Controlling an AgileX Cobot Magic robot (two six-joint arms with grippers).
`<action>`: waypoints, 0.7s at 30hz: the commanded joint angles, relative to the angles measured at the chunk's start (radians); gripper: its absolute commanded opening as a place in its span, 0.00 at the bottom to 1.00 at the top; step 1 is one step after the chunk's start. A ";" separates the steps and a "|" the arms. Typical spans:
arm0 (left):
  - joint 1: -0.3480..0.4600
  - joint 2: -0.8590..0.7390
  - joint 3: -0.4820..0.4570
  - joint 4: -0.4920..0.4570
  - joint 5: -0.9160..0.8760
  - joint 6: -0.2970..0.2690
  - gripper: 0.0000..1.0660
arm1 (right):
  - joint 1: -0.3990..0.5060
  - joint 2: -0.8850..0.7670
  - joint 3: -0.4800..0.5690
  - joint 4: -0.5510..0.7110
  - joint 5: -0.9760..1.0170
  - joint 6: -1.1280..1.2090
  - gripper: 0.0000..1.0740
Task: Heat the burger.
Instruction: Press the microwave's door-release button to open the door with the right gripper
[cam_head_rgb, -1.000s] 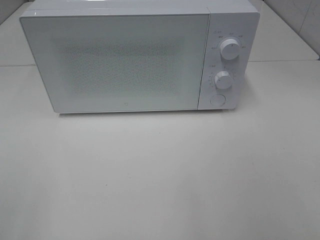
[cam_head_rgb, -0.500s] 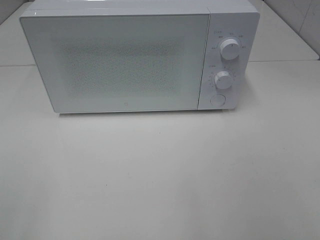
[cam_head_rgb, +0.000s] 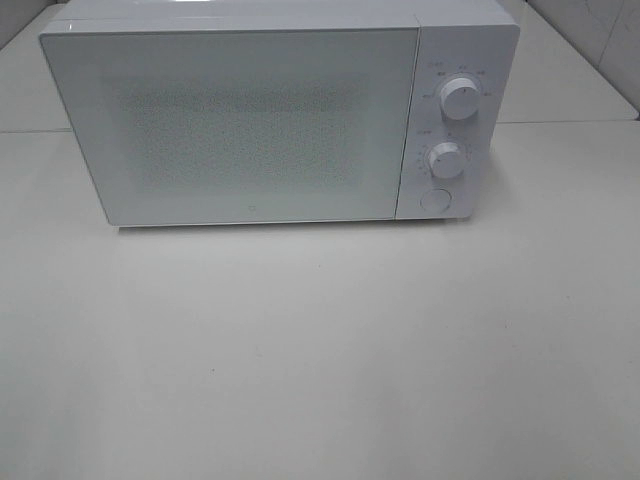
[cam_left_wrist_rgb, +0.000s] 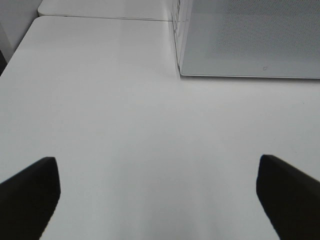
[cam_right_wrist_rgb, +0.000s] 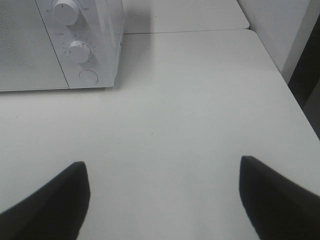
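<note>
- Left gripper (cam_left_wrist_rgb: 159, 200): jaws spread wide, nothing between them, low over the white table (cam_left_wrist_rgb: 115, 100).
- Right gripper (cam_right_wrist_rgb: 162, 200): jaws apart, empty, over the same table.
- Microwave (cam_head_rgb: 250, 120): white, door shut, beyond both grippers.
- Burger: shows in no view, so I cannot tell its place relative to either gripper.

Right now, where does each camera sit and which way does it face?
Exterior high: mounted high, looking down at the closed microwave and the table; no arm shows.
Left wrist: on the left arm, facing the microwave door; open left gripper shows.
Right wrist: on the right arm, facing the knobs; open right gripper shows.
Shared: microwave and table.
</note>
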 joint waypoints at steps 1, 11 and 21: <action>0.003 -0.003 -0.001 -0.004 -0.019 -0.001 0.94 | -0.006 -0.034 0.002 0.000 -0.012 -0.010 0.70; 0.003 -0.002 -0.036 -0.001 -0.022 -0.001 0.92 | -0.006 -0.034 0.002 0.000 -0.012 -0.010 0.70; 0.003 -0.002 0.001 0.051 -0.014 -0.002 0.92 | -0.006 -0.034 0.002 0.000 -0.012 -0.010 0.70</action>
